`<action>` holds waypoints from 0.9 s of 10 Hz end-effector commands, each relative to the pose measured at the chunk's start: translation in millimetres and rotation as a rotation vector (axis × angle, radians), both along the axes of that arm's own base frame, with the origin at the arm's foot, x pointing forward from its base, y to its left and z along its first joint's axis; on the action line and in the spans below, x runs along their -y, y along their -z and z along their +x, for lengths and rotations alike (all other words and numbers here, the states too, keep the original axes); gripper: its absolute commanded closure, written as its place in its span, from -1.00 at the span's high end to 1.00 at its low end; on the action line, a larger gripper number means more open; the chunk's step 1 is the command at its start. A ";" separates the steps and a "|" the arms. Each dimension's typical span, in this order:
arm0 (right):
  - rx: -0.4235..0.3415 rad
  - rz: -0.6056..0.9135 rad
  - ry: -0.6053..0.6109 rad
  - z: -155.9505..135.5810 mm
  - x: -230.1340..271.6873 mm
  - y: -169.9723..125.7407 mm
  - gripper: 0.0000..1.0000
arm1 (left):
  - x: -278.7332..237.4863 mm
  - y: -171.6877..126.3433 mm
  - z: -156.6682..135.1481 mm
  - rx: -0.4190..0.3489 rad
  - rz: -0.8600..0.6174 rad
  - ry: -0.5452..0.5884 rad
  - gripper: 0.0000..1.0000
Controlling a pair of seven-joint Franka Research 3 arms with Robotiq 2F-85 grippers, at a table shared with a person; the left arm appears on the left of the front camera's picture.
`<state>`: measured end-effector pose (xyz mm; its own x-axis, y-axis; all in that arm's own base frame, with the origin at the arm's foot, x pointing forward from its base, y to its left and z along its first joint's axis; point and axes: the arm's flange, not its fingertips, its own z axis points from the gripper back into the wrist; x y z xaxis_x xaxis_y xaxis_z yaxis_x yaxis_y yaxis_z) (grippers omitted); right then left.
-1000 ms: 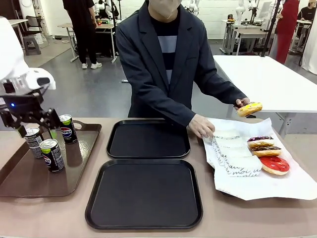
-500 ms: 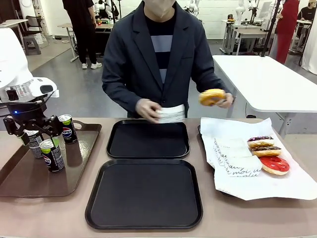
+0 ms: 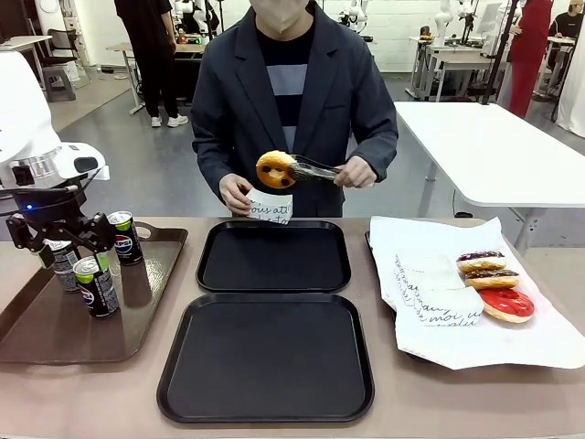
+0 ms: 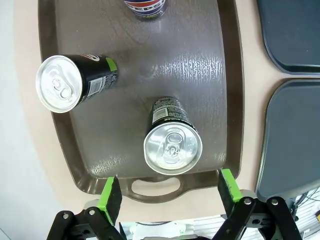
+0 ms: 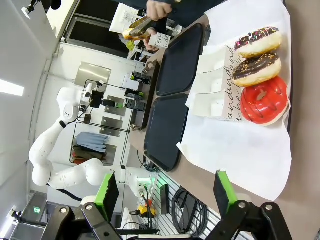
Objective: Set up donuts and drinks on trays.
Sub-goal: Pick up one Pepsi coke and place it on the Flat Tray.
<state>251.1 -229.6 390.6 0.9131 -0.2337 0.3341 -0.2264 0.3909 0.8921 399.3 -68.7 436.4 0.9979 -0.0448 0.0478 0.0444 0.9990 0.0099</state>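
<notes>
Left gripper (image 4: pixel 170 192), fingers spread and holding nothing, above the brown tray (image 4: pixel 227 75): nearest drink can (image 4: pixel 172 145) upright at 12 o'clock between the pad lines with its long axis pointing at the camera, so a straight descent looks the likely move; second can (image 4: pixel 62 90) at 10 o'clock, and a third (image 4: pixel 145 6) farther at 12 bearing a Pepsi logo. Right gripper (image 5: pixel 165 195), fingers likewise apart and gripping nothing, with three donuts (image 5: pixel 260 67) on white paper (image 5: pixel 240 155) at 1 o'clock, close together. Two black trays (image 3: pixel 267 357) lie at 3 o'clock of the brown one on the worktop (image 3: pixel 110 393); the person's tongs (image 3: pixel 315 170) hold a glazed donut (image 3: pixel 276 169) over a sleeve (image 3: pixel 270 208) whose black script is only partly legible.
</notes>
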 end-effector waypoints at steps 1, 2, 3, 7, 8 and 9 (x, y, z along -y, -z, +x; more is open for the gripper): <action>0.025 0.012 -0.003 0.8 1.2 0.8 1.00 | 13.9 6.2 8.5 0.012 0.037 -0.015 1.00; 0.025 0.012 -0.003 0.8 1.2 0.8 1.00 | 19.1 9.4 15.4 0.016 0.046 -0.020 1.00; 0.025 0.012 -0.003 0.8 1.2 0.8 1.00 | 21.2 13.9 21.7 0.007 0.049 -0.029 1.00; 0.025 0.012 -0.003 0.8 1.2 0.8 1.00 | 14.1 37.9 36.5 -0.003 0.037 -0.055 1.00; 0.025 0.012 -0.003 0.8 1.2 0.8 1.00 | 12.7 42.4 37.7 -0.005 0.034 -0.054 1.00; 0.025 0.012 -0.003 0.8 1.2 0.8 1.00 | 10.9 46.0 38.2 -0.009 0.028 -0.056 1.00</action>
